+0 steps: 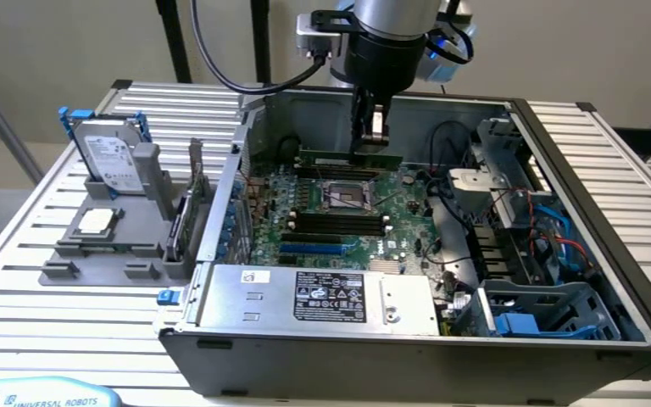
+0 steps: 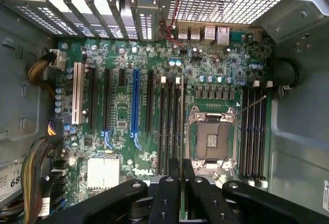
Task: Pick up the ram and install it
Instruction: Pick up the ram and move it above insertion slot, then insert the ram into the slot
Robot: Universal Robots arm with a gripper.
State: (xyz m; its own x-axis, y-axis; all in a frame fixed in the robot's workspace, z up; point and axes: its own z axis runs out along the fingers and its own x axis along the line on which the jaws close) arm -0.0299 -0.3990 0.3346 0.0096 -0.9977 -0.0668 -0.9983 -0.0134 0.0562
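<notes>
The ram (image 1: 348,158) is a long narrow green stick held level above the motherboard (image 1: 405,229), inside the open computer case (image 1: 416,348). My gripper (image 1: 372,140) comes down from above and is shut on the stick's upper edge, right of its middle. The stick hangs over the black slots beyond the processor socket (image 1: 348,195); I cannot tell whether it touches them. In the wrist view the ram (image 2: 181,183) appears edge-on as a thin strip between my black fingers (image 2: 167,196). The empty black slots (image 2: 169,126) lie below, beside the socket (image 2: 212,142).
A grey holder (image 1: 65,270) at the exterior view's left carries a hard drive (image 1: 111,157), a silver processor chip (image 1: 94,220) and an upright expansion card (image 1: 196,195). The power supply (image 1: 319,297) sits at the case's near side. Cables and a drive cage (image 1: 529,246) crowd the right.
</notes>
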